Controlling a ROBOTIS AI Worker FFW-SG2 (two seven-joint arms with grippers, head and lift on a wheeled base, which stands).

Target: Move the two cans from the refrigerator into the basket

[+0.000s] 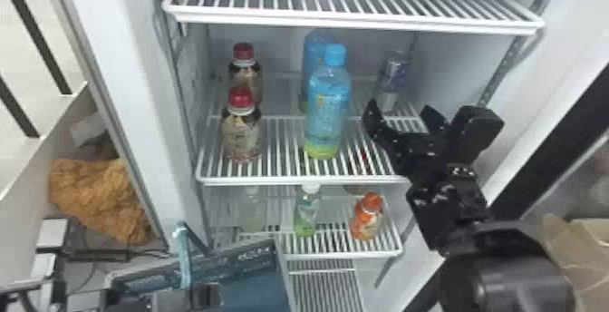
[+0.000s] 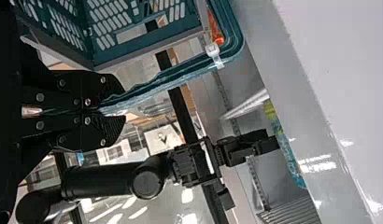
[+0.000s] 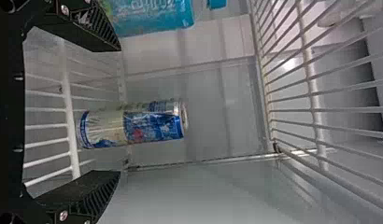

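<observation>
A silver and blue can (image 1: 393,80) stands on the refrigerator's middle shelf, at the back right. My right gripper (image 1: 401,116) stands open in front of it. In the right wrist view the same can (image 3: 133,123) lies in line with the gap of the open right gripper (image 3: 119,109), with space on both sides and no finger touching it. At the bottom of the head view, my left gripper (image 1: 192,294) is at the teal basket (image 1: 253,284). The left wrist view has the left gripper (image 2: 110,111) shut on the rim of the basket (image 2: 173,74).
Left of the can stand two blue bottles (image 1: 328,107); farther left are two red-capped bottles (image 1: 242,129). A wire shelf (image 1: 362,23) runs above. Below are a green bottle (image 1: 306,213) and an orange bottle (image 1: 366,218). The refrigerator's side wall (image 1: 457,61) is to the right.
</observation>
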